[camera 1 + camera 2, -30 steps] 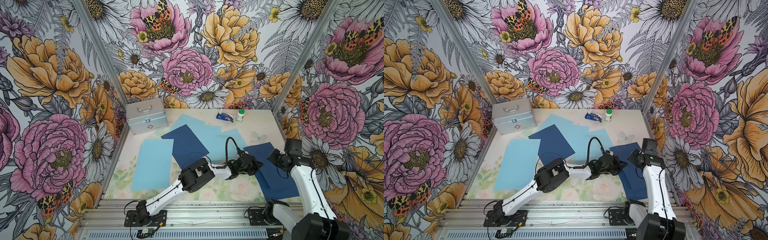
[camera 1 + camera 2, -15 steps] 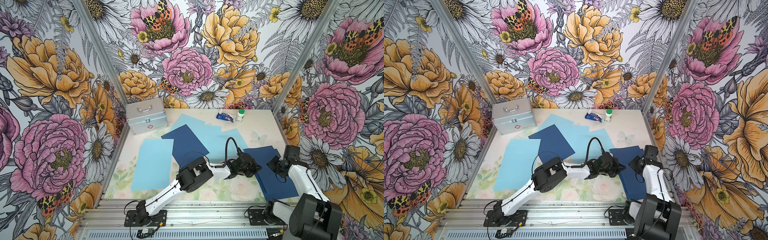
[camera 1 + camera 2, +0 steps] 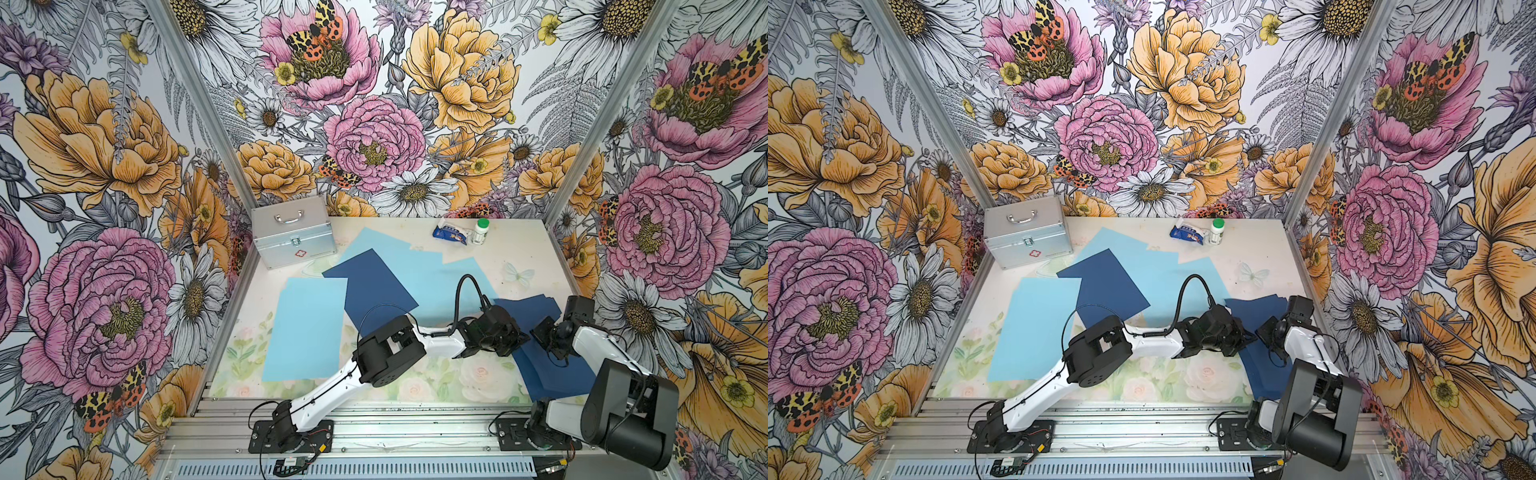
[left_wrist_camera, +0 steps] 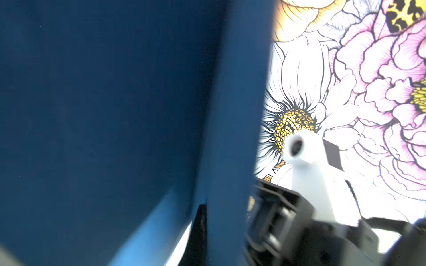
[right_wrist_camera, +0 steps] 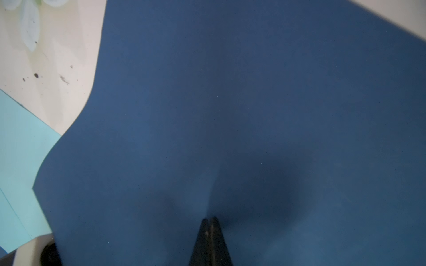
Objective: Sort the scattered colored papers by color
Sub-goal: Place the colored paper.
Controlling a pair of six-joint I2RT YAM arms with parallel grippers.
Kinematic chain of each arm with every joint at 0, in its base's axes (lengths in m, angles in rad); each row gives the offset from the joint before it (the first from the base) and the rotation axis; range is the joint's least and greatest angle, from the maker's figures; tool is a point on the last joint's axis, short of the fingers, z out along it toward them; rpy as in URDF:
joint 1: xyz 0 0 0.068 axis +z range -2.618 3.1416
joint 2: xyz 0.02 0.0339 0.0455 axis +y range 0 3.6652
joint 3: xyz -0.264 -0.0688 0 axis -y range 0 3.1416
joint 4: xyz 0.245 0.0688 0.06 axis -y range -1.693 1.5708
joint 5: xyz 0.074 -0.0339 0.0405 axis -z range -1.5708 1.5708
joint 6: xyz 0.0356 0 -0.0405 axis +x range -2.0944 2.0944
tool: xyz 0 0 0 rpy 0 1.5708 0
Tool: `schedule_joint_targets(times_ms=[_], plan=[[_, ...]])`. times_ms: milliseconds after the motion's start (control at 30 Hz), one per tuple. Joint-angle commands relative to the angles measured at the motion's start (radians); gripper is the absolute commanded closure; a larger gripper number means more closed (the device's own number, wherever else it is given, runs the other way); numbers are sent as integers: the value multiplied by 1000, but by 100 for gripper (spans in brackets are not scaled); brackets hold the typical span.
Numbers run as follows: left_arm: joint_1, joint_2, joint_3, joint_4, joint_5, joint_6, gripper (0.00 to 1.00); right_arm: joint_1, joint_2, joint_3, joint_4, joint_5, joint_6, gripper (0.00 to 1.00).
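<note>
Both tools (image 5: 209, 224) pinch navy paper (image 5: 253, 103) (bowed).

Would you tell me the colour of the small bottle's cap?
Green, on the white small bottle; it shows best in a top view.

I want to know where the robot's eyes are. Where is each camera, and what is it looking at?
Top views: high at the robot's side, looking down at the table; both arms show, and the silver case.
Left wrist: on the left arm, close against a navy paper with the flowered wall behind; part of the right arm shows.
Right wrist: on the right arm, looking along its shut fingers pinching a navy paper.
Shared: the navy papers show in every view.
</note>
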Motion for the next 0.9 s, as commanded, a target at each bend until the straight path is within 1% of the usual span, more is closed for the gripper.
schedule_joint_targets(times_ms=[0, 200, 233, 267, 300, 333, 400, 467, 600, 667, 733, 767, 800, 867], plan=[[-6, 1, 4, -17, 14, 4, 100, -10, 32, -11, 59, -25, 20, 100], [-1, -6, 5, -5, 8, 16, 100, -21, 56, -14, 74, -38, 31, 100], [-1, -12, 5, -5, 8, 28, 95, -24, 57, -14, 74, -42, 30, 100], [2, -24, -4, -4, 4, 44, 83, -25, 62, -14, 74, -45, 29, 100], [6, -49, -15, -12, -5, 69, 55, -30, 66, -16, 74, -49, 29, 100], [11, -81, -27, -47, -14, 101, 2, -30, 71, -16, 74, -50, 28, 100], [27, -163, -71, -120, -60, 182, 1, -35, 75, -16, 74, -57, 26, 100], [45, -261, -146, -150, -113, 254, 1, -38, 76, -14, 74, -57, 28, 100], [91, -488, -319, -213, -207, 424, 1, -41, 84, -11, 77, -58, 28, 100], [110, -594, -409, -236, -274, 509, 1, -41, 85, -10, 80, -57, 29, 100], [126, -692, -484, -253, -338, 631, 1, -41, 84, -3, 80, -65, 30, 100], [130, -717, -494, -298, -374, 674, 1, -41, 82, 2, 79, -69, 30, 100], [130, -774, -501, -355, -434, 724, 1, -42, 73, 11, 79, -83, 31, 100], [131, -817, -495, -452, -518, 844, 1, -41, 43, 27, 77, -116, 37, 100]])
